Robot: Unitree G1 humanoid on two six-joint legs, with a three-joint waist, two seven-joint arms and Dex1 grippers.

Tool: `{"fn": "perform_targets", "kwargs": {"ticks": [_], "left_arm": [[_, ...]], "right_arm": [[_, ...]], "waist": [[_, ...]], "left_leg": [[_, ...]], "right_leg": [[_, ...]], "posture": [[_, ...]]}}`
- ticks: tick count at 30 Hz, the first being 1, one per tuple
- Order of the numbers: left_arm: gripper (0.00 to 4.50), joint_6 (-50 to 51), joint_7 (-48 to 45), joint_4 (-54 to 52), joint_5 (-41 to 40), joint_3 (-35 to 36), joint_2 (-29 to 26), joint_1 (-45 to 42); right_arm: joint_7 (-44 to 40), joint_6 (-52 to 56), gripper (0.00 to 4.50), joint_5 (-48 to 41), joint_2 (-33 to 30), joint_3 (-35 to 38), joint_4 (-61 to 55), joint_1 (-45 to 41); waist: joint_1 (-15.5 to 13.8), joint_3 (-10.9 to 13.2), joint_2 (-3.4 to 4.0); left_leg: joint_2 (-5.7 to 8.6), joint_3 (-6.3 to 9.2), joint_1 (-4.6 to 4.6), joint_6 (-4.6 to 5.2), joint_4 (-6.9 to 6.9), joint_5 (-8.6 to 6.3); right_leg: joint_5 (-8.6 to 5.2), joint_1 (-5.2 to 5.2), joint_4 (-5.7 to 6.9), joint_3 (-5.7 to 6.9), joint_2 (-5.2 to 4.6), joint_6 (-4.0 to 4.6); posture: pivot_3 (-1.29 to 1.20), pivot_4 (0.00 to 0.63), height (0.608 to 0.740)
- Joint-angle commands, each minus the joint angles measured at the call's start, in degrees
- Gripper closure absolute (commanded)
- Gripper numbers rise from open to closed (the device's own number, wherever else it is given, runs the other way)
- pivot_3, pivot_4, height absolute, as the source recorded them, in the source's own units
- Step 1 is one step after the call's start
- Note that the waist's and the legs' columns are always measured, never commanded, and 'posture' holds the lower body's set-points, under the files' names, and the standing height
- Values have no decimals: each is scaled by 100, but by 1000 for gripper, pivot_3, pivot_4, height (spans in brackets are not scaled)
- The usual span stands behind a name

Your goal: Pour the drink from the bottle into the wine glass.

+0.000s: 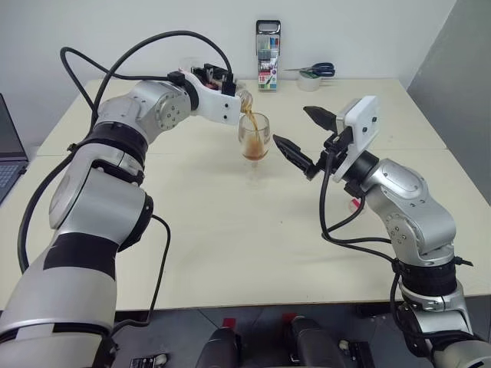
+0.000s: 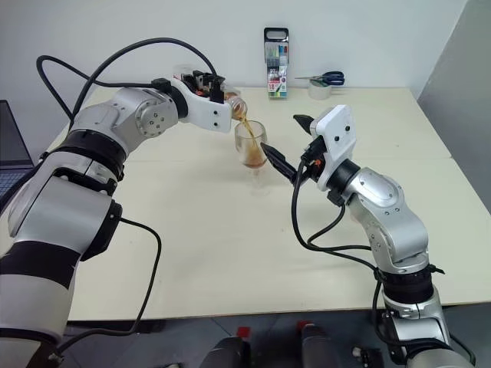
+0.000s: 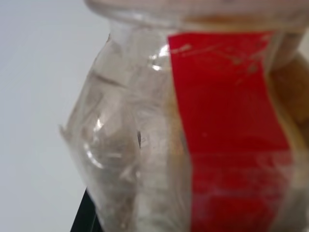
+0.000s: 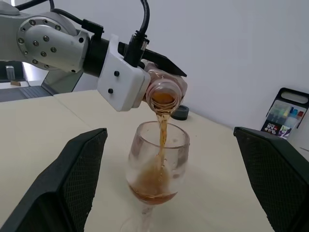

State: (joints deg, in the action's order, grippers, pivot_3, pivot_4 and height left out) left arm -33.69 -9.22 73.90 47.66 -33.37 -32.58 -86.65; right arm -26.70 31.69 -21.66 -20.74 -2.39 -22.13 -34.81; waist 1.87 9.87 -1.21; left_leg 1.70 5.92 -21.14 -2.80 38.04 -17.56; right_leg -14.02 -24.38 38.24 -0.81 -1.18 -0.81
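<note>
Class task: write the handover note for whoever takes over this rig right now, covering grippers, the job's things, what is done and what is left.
Left gripper: shut on the bottle, tipped over the wine glass.
Right gripper: open, holding nothing, beside the glass.
Done: bottle uncapped; drink is streaming into the bowl, which is partly filled. The glass stands upright on the table.
Left: finish the pour, right the bottle and set it down.

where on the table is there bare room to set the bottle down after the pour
Bare tabletop lies between the wine glass and the near edge, and left of the glass under the left arm. Crowded: the far edge holds the marker pack, scissors and tape roll; the open right gripper flanks the glass.
</note>
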Motion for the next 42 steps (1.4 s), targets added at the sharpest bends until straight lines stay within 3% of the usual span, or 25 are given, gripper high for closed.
{"fn": "perform_targets", "kwargs": {"ticks": [1,22,34,42], "left_arm": [[2863,44,192,-48,94,-41,-151,-350],[2863,107,330,48,237,-158,-94,-444],[2863,89,-410,-53,-642,473,-31,-146],[2863,79,-1444,-565,-2075,1604,-17,328]], "right_arm": [[-46,-192,0,-84,47,159,-53,24],[-56,-162,0,-62,47,152,-148,82],[-50,-9,0,-155,83,161,-221,169],[-29,224,0,-401,209,133,-287,23]], "waist": [[0,0,0],[0,0,0],[3,0,0],[8,0,0]], "left_leg": [[0,0,0,0,0,0],[4,-10,5,0,11,0],[3,-15,7,1,14,0],[-8,-15,8,0,19,0]], "right_leg": [[0,0,0,0,0,0],[-3,-8,35,-10,-1,-4],[-3,-8,39,-13,-1,-4],[-3,-8,46,-15,-2,-4]], "posture": [[0,150,740],[0,150,740],[0,150,740],[0,150,740]]}}
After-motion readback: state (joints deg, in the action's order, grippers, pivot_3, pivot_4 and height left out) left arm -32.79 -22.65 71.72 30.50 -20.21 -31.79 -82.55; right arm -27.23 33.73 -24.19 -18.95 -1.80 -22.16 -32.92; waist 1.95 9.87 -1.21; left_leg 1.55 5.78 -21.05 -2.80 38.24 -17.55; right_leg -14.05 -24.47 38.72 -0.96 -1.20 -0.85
